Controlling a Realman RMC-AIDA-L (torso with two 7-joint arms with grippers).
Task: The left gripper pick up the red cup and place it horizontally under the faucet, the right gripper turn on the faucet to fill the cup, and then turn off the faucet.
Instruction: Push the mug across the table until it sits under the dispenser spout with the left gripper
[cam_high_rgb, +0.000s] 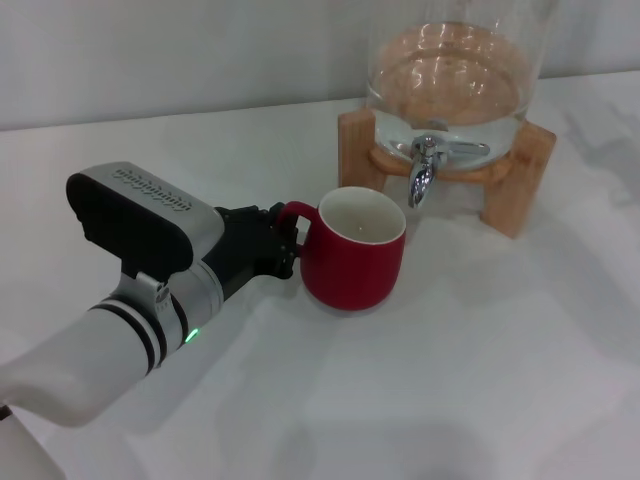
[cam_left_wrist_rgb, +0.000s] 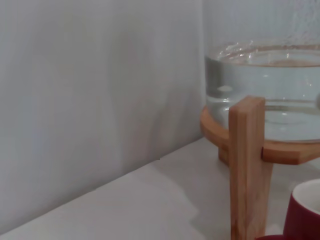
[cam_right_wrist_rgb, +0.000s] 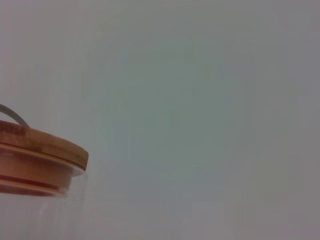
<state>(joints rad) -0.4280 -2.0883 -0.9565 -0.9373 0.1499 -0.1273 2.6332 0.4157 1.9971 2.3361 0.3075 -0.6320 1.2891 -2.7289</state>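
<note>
- Left pincer (cam_high_rgb: 284, 243) clenched on red cup (cam_high_rgb: 355, 262) handle, cup upright on surface (cam_high_rgb: 480, 360).
- Cup beside faucet (cam_high_rgb: 424, 168), not under; likely spill.
- Right pincer unseen.

A bare test bench: plain white table (cam_high_rgb: 480, 380), blank white wall (cam_left_wrist_rgb: 90, 100), staged glass water jar (cam_high_rgb: 450, 70).
</note>
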